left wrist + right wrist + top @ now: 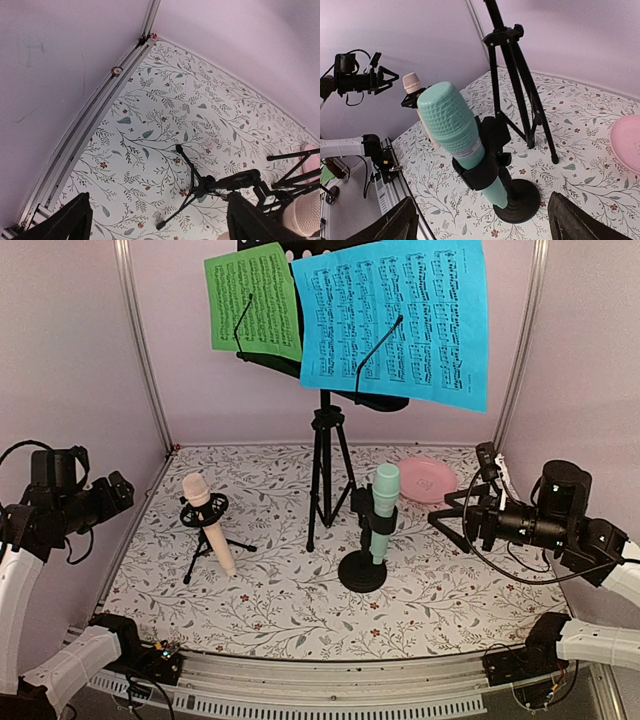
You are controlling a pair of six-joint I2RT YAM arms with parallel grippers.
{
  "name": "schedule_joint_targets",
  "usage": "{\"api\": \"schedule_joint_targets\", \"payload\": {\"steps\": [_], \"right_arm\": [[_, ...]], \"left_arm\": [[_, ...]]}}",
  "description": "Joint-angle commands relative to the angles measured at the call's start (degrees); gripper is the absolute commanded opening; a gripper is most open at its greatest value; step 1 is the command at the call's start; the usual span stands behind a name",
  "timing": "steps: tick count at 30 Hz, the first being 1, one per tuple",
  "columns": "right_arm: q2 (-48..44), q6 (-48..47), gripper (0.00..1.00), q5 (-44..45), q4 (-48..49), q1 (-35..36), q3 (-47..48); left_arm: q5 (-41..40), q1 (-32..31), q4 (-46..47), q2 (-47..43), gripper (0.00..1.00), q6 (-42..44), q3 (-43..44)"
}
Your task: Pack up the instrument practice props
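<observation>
Right wrist view: right gripper (480, 207), left gripper (120, 492) both open, empty. Pulling mint mic (452, 120) sideways could topple its holder (522, 197).

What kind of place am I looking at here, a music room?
Probably a robot test booth staged as a music corner, not a real studio: a left arm and right arm flank a floral table, framed by metal rails, with a music stand, mint microphone and beige microphone.

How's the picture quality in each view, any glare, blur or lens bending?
Top external: even, soft light, no glare, music stand sharp. Left wrist: wide lens bows the table rail into a curve. Right wrist: mint microphone looms large and crisp, the pink plate cropped at the edge.
</observation>
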Motion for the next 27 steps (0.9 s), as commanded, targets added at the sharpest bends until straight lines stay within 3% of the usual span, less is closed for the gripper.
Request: {"api": "schedule_joint_targets", "payload": {"steps": [1, 6, 12, 17, 27], "right_arm": [[-1.15, -7.71, 0.92, -4.29, 10.17, 4.76, -6.02], [0.41, -11.45, 0.92, -2.31, 18.55, 6.78, -12.04], [5.44, -13.70, 0.91, 7.76, 29.83, 12.21, -16.11], [11.34, -17.68, 0.91, 15.11, 36.46, 15.20, -15.48], [21.04, -19.19, 0.88, 20.78, 44.54, 16.51, -12.12]], "left_arm": [[0.71, -0.51, 1.18, 0.19, 0.94, 1.03, -0.28], [2.13, -0.47, 1.47, 0.19, 0.94, 1.76, -0.28], [2.47, -0.78, 1.46, 0.69, 0.94, 1.97, -0.28], [2.17, -0.78, 1.48, 0.80, 0.94, 1.87, -0.28], [1.71, -0.79, 1.46, 0.25, 0.94, 1.68, -0.28]]}}
